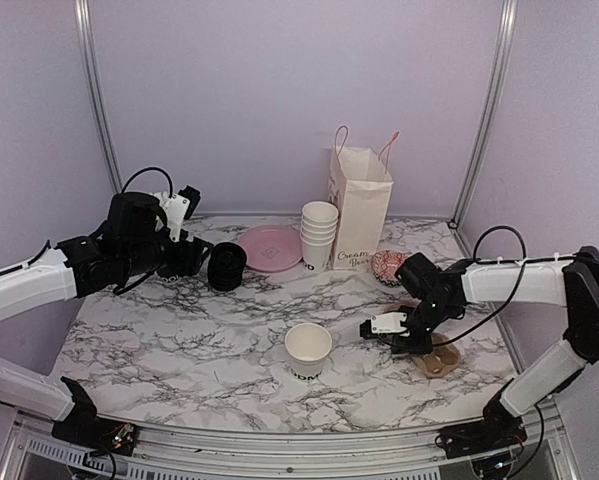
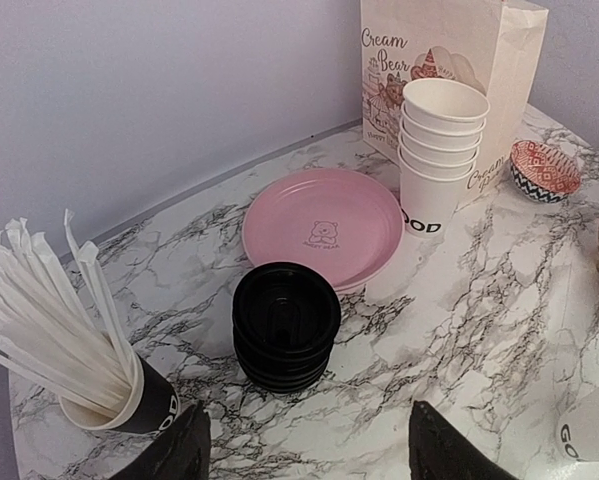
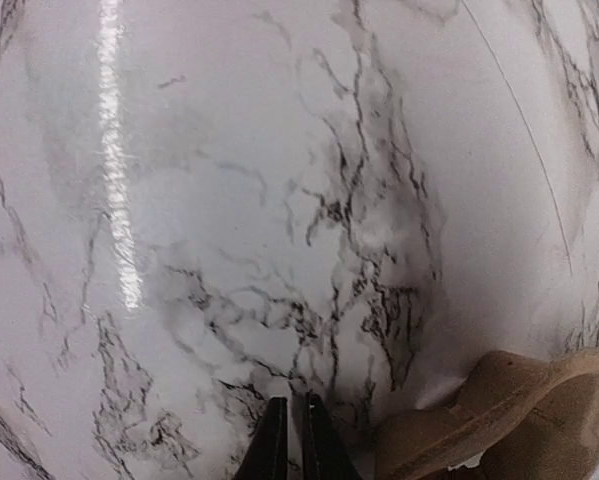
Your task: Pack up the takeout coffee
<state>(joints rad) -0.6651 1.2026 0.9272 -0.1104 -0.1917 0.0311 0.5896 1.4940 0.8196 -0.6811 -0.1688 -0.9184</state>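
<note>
Top external view puts the one loose takeout cup (image 1: 308, 350) upright near the middle of the table, mouth open and no lid on it, so its long axis runs straight up. It stands to the left of the right gripper (image 1: 367, 328) and near it, while the left gripper (image 2: 309, 430) is well apart from it at the far left. The right arm is therefore the nearer one for a side grasp.

On the right wrist view that gripper's fingers are together with only a sliver between them, and they hold nothing. They hang low over bare marble just beside the cardboard carrier (image 3: 499, 410).

The left gripper's fingers are spread wide, and the lid stack (image 2: 285, 325) sits just ahead of them on its centre line. Lidding probably comes first.
</note>
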